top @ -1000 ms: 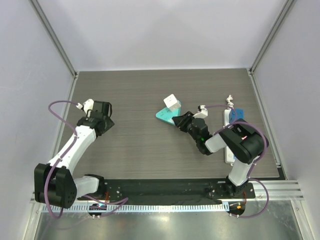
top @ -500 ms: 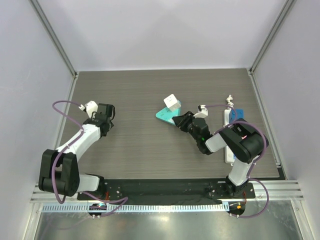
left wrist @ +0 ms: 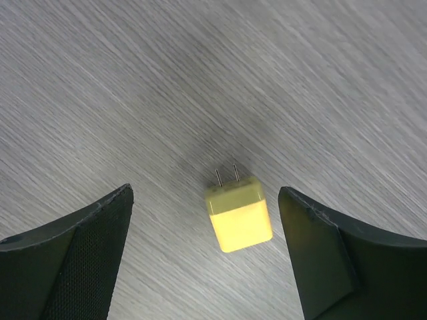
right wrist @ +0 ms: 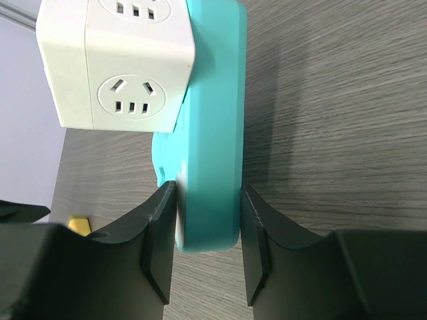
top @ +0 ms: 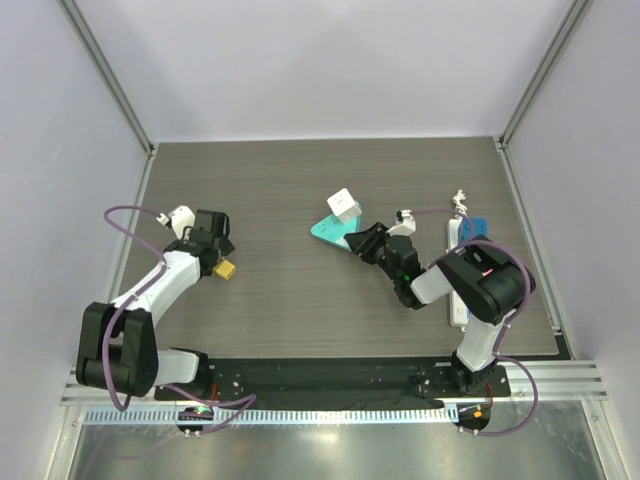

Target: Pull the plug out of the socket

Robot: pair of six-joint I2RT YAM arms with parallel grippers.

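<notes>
Grey tabletop [top: 290,180], loose plug [left wrist: 238,213]; cube [right wrist: 117,60] on teal socket [right wrist: 210,133]

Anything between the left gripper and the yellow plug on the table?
Nothing visible. The yellow plug lies alone on bare table, prongs free, below the open left gripper, between its fingers in the wrist view. The right gripper is across the table, clamping the teal socket.

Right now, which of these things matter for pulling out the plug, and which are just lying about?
Job: yellow plug, loose on the table; teal socket, clamped in the right pincer, white cube adapter on it; open left pincer above the plug.
Lying about: white power strip.
</notes>
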